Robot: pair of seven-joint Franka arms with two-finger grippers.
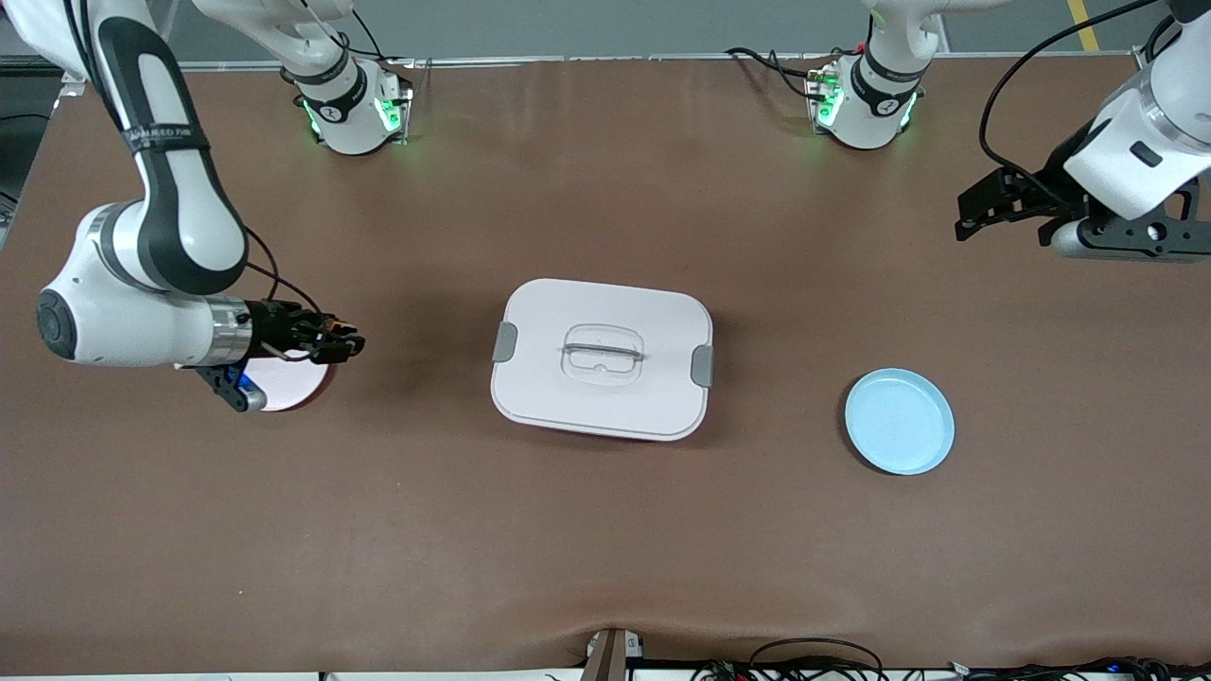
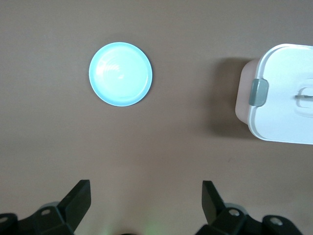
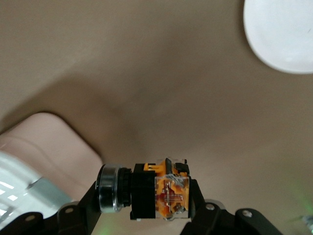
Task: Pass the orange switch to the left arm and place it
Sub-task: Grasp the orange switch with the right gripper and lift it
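With the right arm reaching in from its end of the tabletop point(image 1: 605, 567), I see the right tool point(image 1: 348, 342) up in the air over the edge of the pink plate point(image 1: 293, 383), clamped on the switch point(image 1: 333, 331). My right wrist view shows it best: the switch point(image 3: 156, 191) lies sideways between the jaws, black body and silver ring to one side, orange block with clear cover to the other. The same view takes in the pink plate point(image 3: 281, 34) and a corner of the box point(image 3: 34, 161) below.

I see the box point(image 1: 603, 357) flat at the middle of the tabletop, lid on, grey latches at both short ends, recessed handle in the lid. It lies between the two plates and touches neither.

I find the blue plate point(image 1: 899, 421) toward the left arm's end, a little nearer the front camera than the box, well apart from it. In the left wrist view the blue plate point(image 2: 120, 74) and one latched end of the box point(image 2: 279, 93) show below the left tool point(image 2: 146, 200).

On my left arm, the left tool point(image 1: 979, 213) hangs over bare tabletop at that arm's end, jaws spread wide, holding nothing
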